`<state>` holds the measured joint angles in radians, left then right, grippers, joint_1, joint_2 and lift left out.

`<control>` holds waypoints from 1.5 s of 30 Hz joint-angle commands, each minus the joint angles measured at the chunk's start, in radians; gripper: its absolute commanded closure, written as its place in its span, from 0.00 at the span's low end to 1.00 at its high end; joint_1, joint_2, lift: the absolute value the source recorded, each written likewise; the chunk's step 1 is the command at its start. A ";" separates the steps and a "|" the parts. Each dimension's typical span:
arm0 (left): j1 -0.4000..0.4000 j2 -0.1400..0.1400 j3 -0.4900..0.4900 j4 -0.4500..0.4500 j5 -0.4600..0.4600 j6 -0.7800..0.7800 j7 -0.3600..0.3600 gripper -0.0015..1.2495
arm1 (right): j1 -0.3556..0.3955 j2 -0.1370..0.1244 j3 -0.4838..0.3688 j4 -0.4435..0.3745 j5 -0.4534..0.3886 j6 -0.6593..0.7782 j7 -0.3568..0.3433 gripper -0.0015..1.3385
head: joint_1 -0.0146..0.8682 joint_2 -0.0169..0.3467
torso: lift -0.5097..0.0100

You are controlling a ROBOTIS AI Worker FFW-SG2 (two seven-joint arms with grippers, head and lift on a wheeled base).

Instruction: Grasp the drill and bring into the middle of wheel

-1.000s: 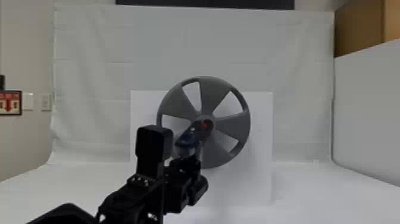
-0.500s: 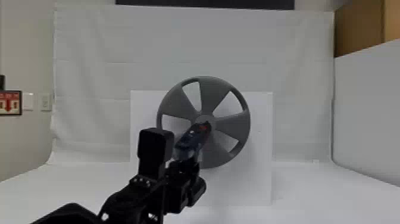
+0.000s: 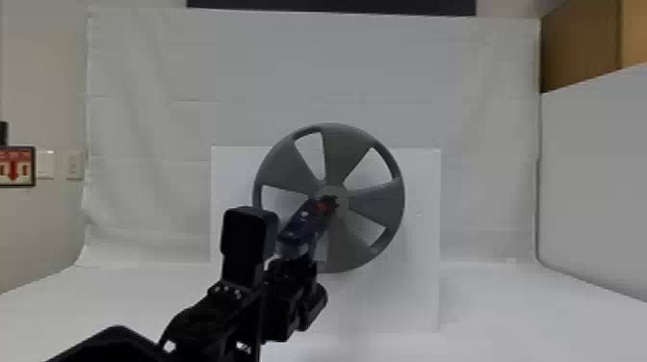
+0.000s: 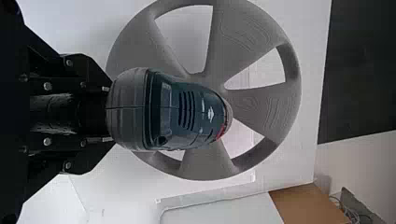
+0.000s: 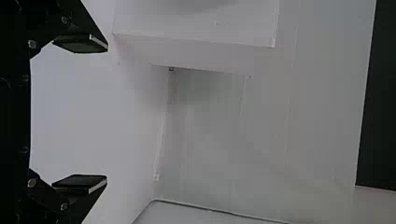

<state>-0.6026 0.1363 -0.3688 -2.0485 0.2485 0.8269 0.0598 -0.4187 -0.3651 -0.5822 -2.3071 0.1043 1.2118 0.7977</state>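
Observation:
In the head view my left gripper (image 3: 291, 269) holds the blue-black drill (image 3: 305, 226) roughly level in front of the grey wheel (image 3: 370, 197); the drill's nose overlaps the hub. The left wrist view has the left gripper (image 4: 105, 114) shut on the drill's grip, below the rounded body of the drill (image 4: 187, 109). Behind it stands the spoked wheel (image 4: 252, 28), its hub partly hidden by the drill; whether the nose touches the hub I cannot tell. My right gripper (image 5: 95, 113) waits in the right wrist view, fingers wide apart with nothing between them.
The wheel is mounted on a white box-like stand (image 3: 414, 289) on a white surface (image 3: 520, 327). A white cloth backdrop (image 3: 144, 120) hangs behind. At the right are a white panel (image 3: 597, 192) and a brown box (image 3: 582, 43).
With the drill in it, my left gripper has shifted slightly and the drill has changed its tilt a little in front of the hub. The wheel has stayed in place.

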 commanded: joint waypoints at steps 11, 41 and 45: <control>0.000 -0.001 -0.001 0.005 -0.003 -0.002 0.000 0.98 | 0.000 0.000 -0.001 0.000 0.000 0.000 0.000 0.22 | 0.02 0.05 | 0.20; -0.005 -0.004 -0.005 0.011 -0.015 -0.002 -0.011 0.98 | 0.000 -0.002 -0.001 0.000 0.002 0.002 0.000 0.22 | 0.02 0.05 | 0.20; -0.005 -0.004 -0.007 0.013 -0.015 -0.002 -0.011 0.98 | 0.000 -0.003 -0.001 0.000 0.000 0.002 0.000 0.22 | 0.02 0.05 | 0.20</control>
<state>-0.6068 0.1320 -0.3749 -2.0367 0.2334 0.8252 0.0490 -0.4188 -0.3665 -0.5829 -2.3071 0.1055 1.2133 0.7977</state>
